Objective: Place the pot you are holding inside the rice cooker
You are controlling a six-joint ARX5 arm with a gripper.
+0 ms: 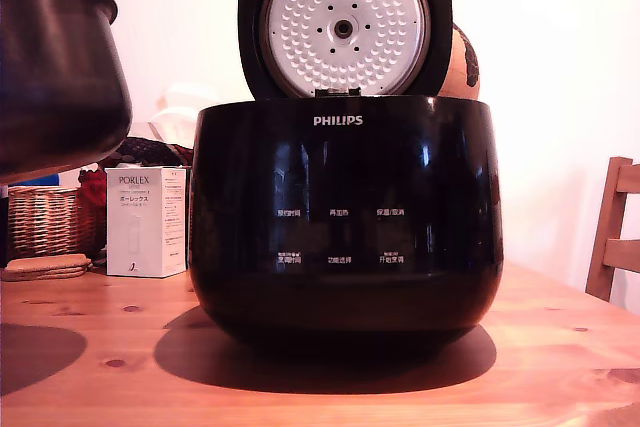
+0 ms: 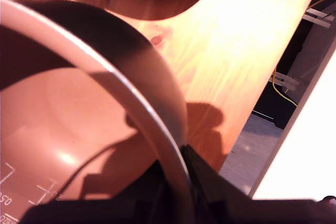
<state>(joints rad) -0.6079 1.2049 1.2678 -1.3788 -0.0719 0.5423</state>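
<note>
The pot hung in the air at the exterior view's left edge, clear of the tabletop and only partly in frame, its silvery rim tilted slightly. In the wrist view the end effector was closed on the pot's rim, one dark finger inside the wall and one outside, so the pot was carried by its lip. Measuring marks showed on the pot's inner wall in that view.

The rice cooker stood on the tabletop at the centre of the exterior view, well apart from the pot. Its lid was raised upright at the back, the white dimpled plate facing the camera. The cavity itself was not visible from this low angle. A white box and a wicker basket stood behind, under the pot.

Assessment: the transport step was in hand; insertion had not begun. The pot's base appeared to sit lower than the cooker's top edge, so the next move would call for a lift, a traverse toward the exterior view's right until centred over the opening, levelling of the rim, and a straight descent that keeps clear of the lid.
</note>
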